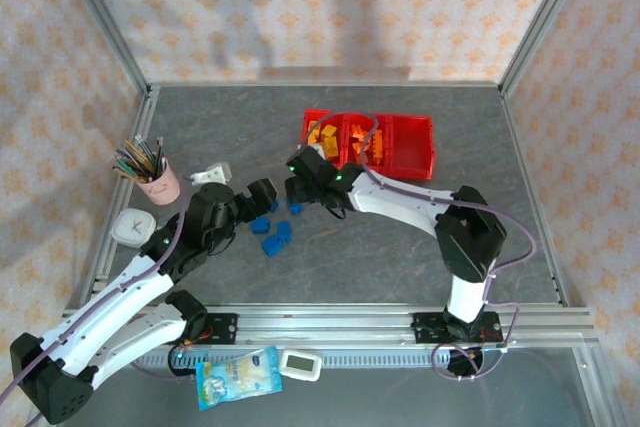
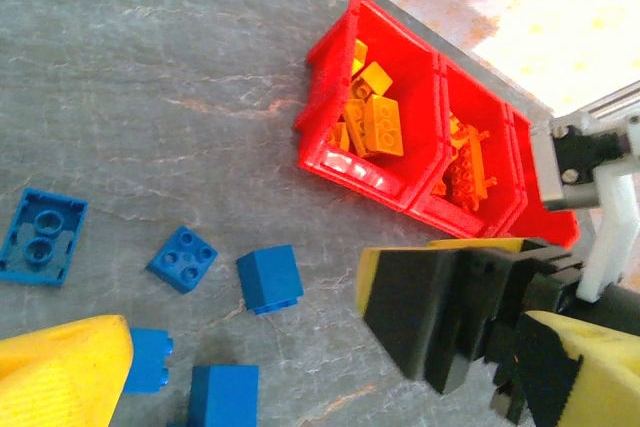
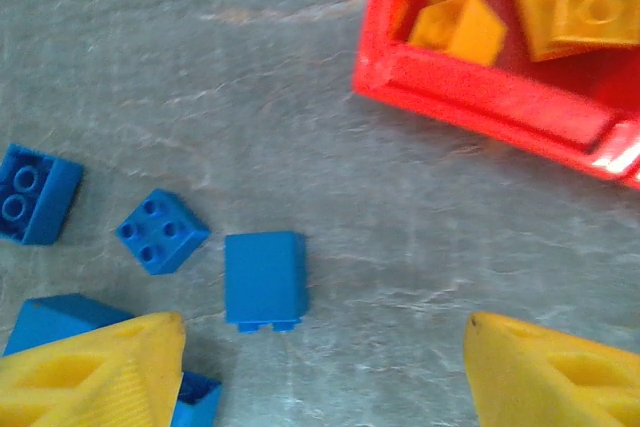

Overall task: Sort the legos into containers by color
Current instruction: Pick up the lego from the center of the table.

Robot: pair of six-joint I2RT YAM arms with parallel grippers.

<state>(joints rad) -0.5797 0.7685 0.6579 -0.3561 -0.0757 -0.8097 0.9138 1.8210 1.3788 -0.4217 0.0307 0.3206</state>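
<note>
Top external: right gripper [image 1: 295, 190] hangs over the grey table [image 1: 400, 267], just off the near-left corner of the red containers [image 1: 415, 162]. The left gripper [image 1: 266, 203] faces it from the left, close by. Loose blue legos [image 1: 275, 237] lie on the table under and between the two, apart from the red wall. The left and middle bins hold orange and yellow pieces [image 1: 350, 137]. Bare table runs right of the arms out to the metal rail [image 1: 530, 197] and along the near side. A pink pencil cup [image 1: 155, 182] and a white clock [image 1: 130, 227] crowd the left edge.

Right wrist: jaws stand wide apart with nothing between them. One smooth blue block [image 3: 265, 279] lies just ahead of the gap, untouched, with a studded square [image 3: 162, 230] beside it. The container rim is upper right, with bare table between it and the block.

Left wrist: yellow fingers [image 2: 60, 372] are spread wide and grip nothing. Blue blocks lie between them.
</note>
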